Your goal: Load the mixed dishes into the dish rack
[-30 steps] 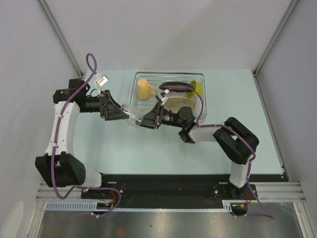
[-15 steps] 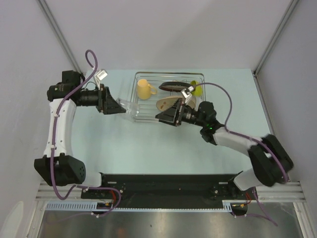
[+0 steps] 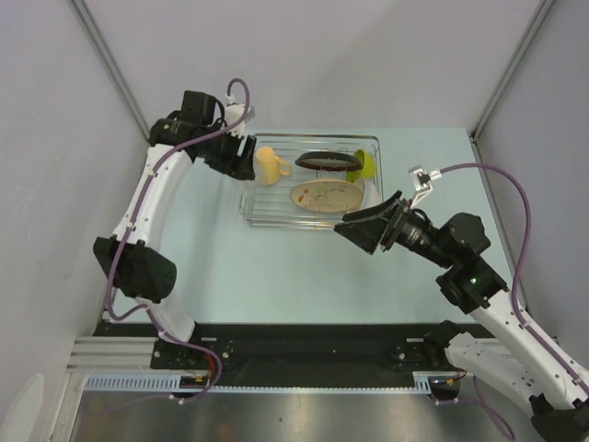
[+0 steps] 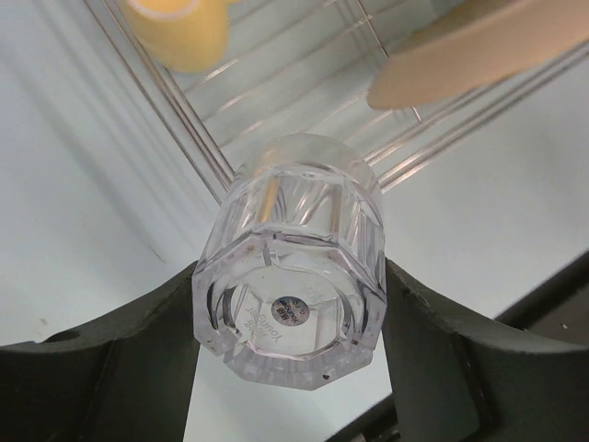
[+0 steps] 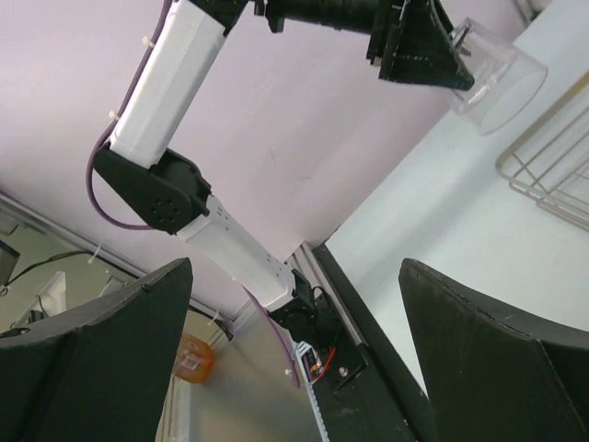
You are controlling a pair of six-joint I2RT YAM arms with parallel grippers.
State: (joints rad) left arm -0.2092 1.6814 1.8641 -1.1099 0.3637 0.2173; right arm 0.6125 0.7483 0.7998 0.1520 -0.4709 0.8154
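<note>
My left gripper [image 3: 241, 162] is shut on the small clear glass [image 4: 290, 267], held base towards the camera above the rack's left edge; the glass also shows in the right wrist view [image 5: 488, 78]. The silver wire dish rack [image 3: 276, 224] holds the cream-yellow mug [image 3: 268, 166], the dark red-brown dish [image 3: 327, 160], the lime-green bowl [image 3: 365, 164] and the beige patterned plate [image 3: 327, 195], which sits tilted. My right gripper [image 3: 357, 230] is open and empty, just off the rack's front right corner. The white bowl is at the rack's right end.
The rack stands at the back middle of the pale table [image 3: 276, 267]. Grey walls close in the left, back and right sides. A black rail [image 3: 304, 341] runs along the near edge between the arm bases.
My left arm swung from the rack's front left up to its back left corner, carrying the glass. My right arm pulled back right out of the rack, leaving the beige plate tilted in it.
</note>
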